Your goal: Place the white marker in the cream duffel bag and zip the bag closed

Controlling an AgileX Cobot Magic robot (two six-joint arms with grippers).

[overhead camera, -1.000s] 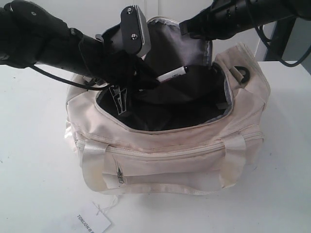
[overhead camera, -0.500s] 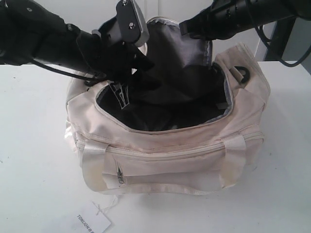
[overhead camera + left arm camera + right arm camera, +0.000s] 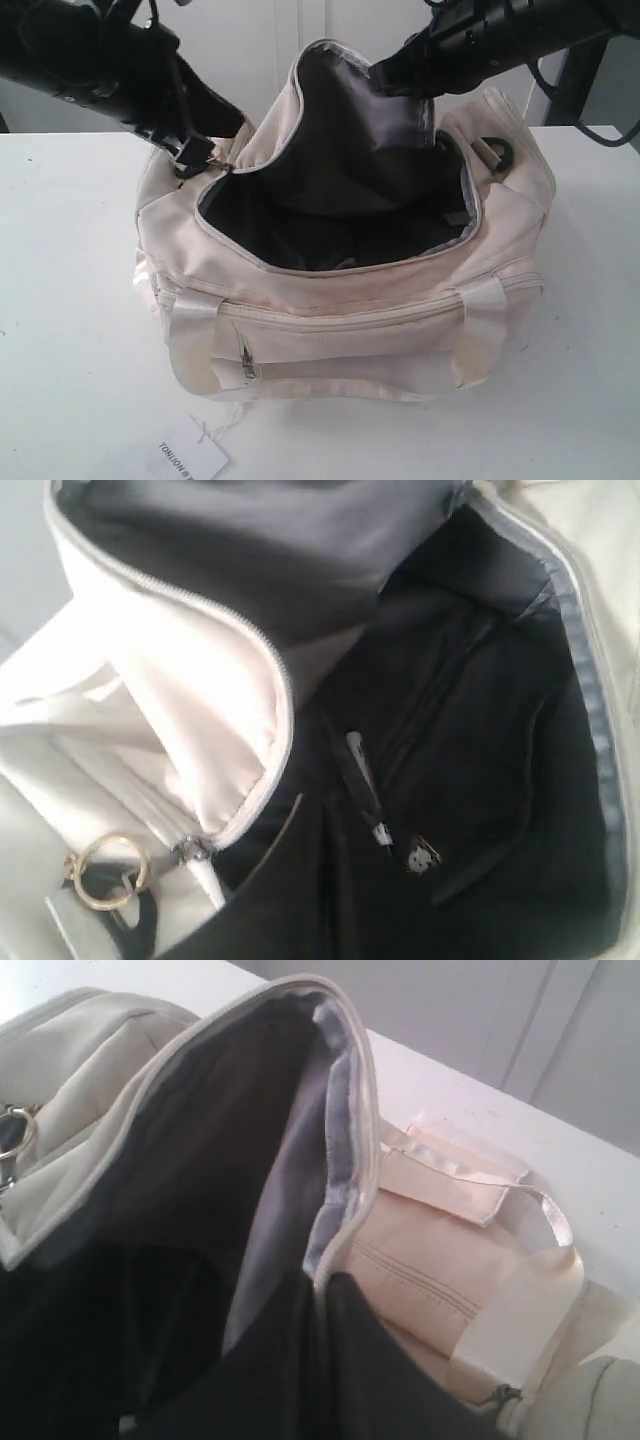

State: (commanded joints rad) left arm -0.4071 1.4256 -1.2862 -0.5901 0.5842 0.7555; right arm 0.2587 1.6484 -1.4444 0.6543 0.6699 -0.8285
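Inside, we list the white marker [image 3: 357, 760] in the cream duffel bag [image 3: 340, 330]. At one o'clock the right claw [image 3: 400, 78] pinches the flap [image 3: 330, 120] up for access. The left claw [image 3: 195, 140]: shut and empty.

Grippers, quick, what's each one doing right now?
Left gripper: shut, holding nothing.
Right gripper: closed on the cream duffel bag, holding its flap up.

Matt cloth duffel bag [image 3: 350, 300] (glossy handles [image 3: 190, 335])
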